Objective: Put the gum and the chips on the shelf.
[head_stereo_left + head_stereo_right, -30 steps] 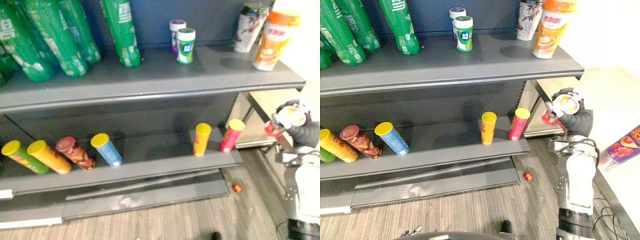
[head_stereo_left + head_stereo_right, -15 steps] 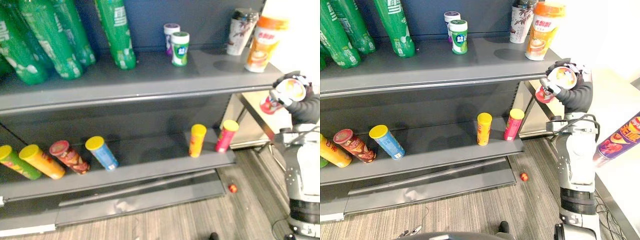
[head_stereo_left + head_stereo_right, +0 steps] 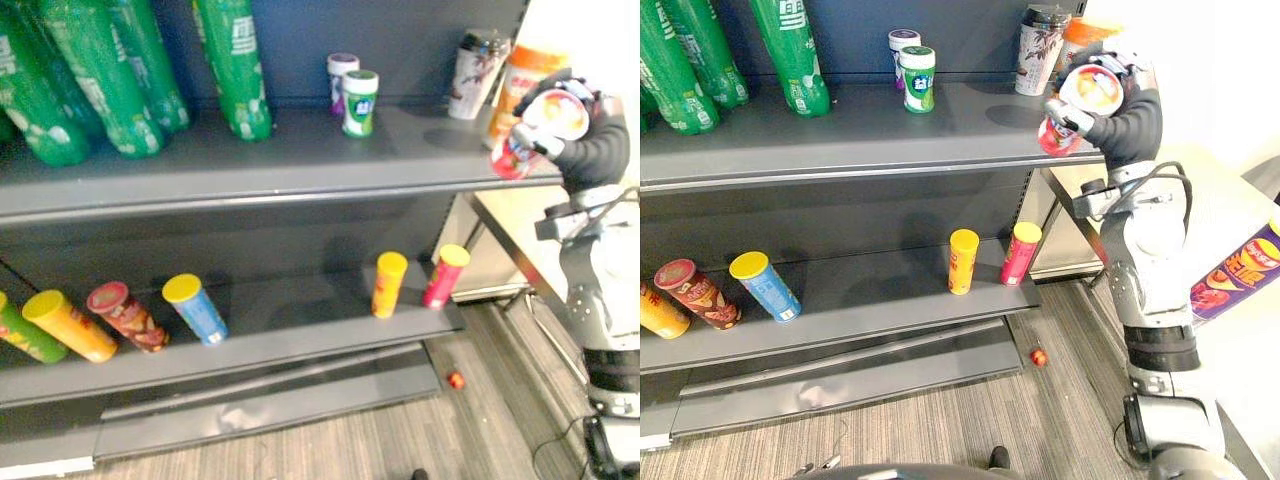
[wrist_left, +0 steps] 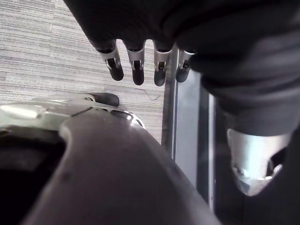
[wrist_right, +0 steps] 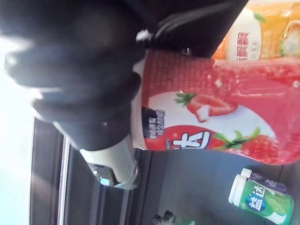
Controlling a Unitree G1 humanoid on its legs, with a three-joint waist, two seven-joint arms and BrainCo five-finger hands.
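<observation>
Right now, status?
Right hand shut on red gum bottle, at top shelf's right end, not down. Left hand open, idle. Orange cup close behind.

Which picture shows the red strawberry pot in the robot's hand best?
The right wrist view: the red round strawberry-printed pot is close, held in the right hand. Both eye views show it small, by the right end of the grey metal top shelf.

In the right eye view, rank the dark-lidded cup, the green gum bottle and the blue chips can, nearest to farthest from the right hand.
1. Dark-lidded cup, upper shelf, beside the right hand.
2. Green gum bottle, upper shelf, middle.
3. Blue chips can, lower shelf, left.
</observation>
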